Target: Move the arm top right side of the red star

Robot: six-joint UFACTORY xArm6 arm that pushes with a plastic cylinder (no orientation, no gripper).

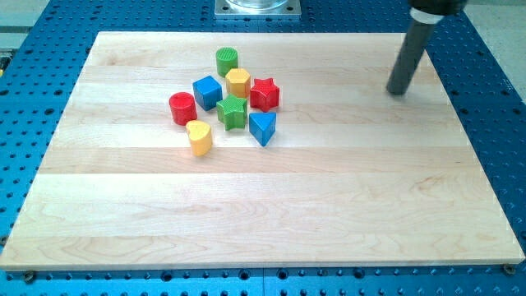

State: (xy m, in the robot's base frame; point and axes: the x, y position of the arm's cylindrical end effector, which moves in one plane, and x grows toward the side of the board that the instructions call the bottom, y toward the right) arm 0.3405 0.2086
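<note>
My tip (pixel 398 91) rests on the bench (pixel 271 214) well to the view's right of the red star (pixel 265 94), which touches the yellow hexagonal block (pixel 238 82). There is no pincer, only a bare rod. Overshooting leftward could knock the star into its neighbours.

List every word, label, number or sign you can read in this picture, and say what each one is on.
None: no readable text shows anywhere.
The wooden board, the blue perforated table, the dark rod ending in my tip, and the blocks, such as the red star well to my tip's left, all bear no writing.
</note>
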